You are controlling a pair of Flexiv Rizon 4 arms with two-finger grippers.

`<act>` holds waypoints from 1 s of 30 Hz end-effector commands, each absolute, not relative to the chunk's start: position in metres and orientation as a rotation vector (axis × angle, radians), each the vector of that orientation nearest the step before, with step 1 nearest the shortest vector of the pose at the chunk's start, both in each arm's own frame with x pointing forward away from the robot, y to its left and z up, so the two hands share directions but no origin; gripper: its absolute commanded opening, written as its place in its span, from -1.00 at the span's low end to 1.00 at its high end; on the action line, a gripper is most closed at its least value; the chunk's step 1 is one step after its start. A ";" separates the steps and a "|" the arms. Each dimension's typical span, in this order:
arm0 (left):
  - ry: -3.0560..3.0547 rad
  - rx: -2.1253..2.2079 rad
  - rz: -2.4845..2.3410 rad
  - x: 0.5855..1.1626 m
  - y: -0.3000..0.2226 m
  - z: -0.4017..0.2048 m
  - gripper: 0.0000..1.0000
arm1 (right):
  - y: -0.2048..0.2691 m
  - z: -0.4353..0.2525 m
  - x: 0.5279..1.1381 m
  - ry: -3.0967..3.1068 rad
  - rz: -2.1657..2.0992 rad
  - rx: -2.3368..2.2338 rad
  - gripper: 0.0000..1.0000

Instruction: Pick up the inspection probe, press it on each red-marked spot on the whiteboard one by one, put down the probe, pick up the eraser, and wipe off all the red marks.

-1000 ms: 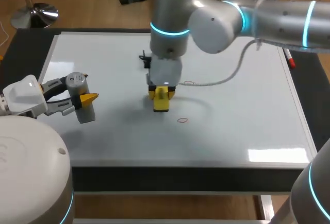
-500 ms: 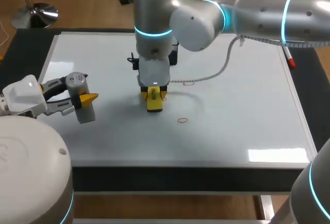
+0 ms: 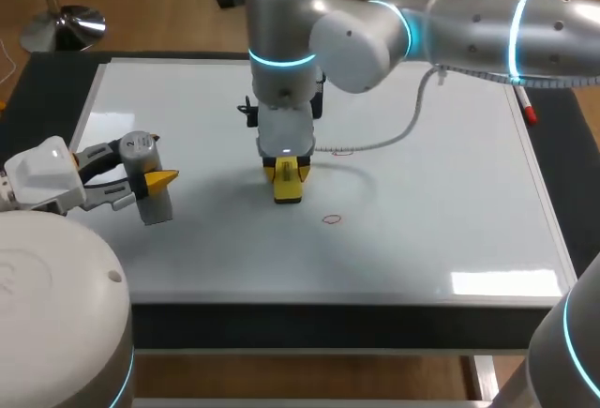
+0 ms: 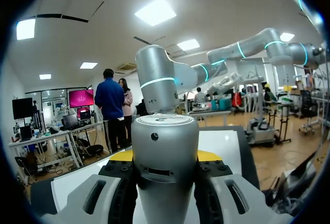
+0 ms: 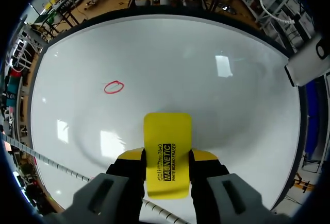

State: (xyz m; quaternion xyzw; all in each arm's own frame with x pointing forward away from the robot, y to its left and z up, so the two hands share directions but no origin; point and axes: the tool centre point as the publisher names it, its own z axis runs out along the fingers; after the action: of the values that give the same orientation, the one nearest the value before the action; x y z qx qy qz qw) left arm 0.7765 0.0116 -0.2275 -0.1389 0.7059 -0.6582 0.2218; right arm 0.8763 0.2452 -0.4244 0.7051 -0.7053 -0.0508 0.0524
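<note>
My right arm comes in from the right and reaches past the middle of the whiteboard [image 3: 450, 202]. Its gripper [image 3: 287, 175] points down, shut on the yellow eraser [image 3: 288, 188], which rests against the board. In the right wrist view the eraser [image 5: 166, 152] is clamped between the yellow fingertips [image 5: 129, 156]. One red oval mark [image 3: 333, 219] lies just right of and nearer than the eraser, also seen ahead of the gripper as the red oval mark [image 5: 114, 87]. A second red mark [image 3: 343, 152] sits beside the arm's cable. My left gripper [image 3: 141, 175] hovers at the board's left edge, shut on the grey cylindrical probe [image 3: 148, 183] [image 4: 165, 157].
A red marker pen [image 3: 527, 108] lies on the whiteboard's right rim. A coiled grey cable [image 3: 403, 131] hangs from my right arm over the board and shows beside the right gripper as the cable [image 5: 51, 165]. The board's black frame [image 3: 328, 324] borders the near side.
My right gripper slid the eraser left across the board, then back a little to the right. The left arm with the probe has stayed still.
</note>
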 end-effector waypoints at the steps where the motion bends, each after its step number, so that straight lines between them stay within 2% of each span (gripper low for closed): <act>1: 1.946 -0.385 -1.818 0.777 0.010 -0.227 -1.00 | 0.236 -0.425 0.880 -2.158 -0.154 2.131 -1.00; 17: 1.946 -0.385 -1.818 0.777 0.010 -0.227 -1.00 | 0.200 -0.426 0.888 -2.216 -0.140 2.059 -1.00; 30: 1.946 -0.385 -1.818 0.777 0.010 -0.227 -1.00 | 0.181 -0.401 0.892 -2.285 -0.112 2.050 -1.00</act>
State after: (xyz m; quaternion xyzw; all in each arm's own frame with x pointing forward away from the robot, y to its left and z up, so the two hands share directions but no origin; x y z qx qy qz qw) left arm 0.7768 0.0114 -0.2277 -0.1391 0.7057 -0.6583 0.2218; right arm 0.8966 0.1906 -0.4133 0.6659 -0.7439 -0.0392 0.0414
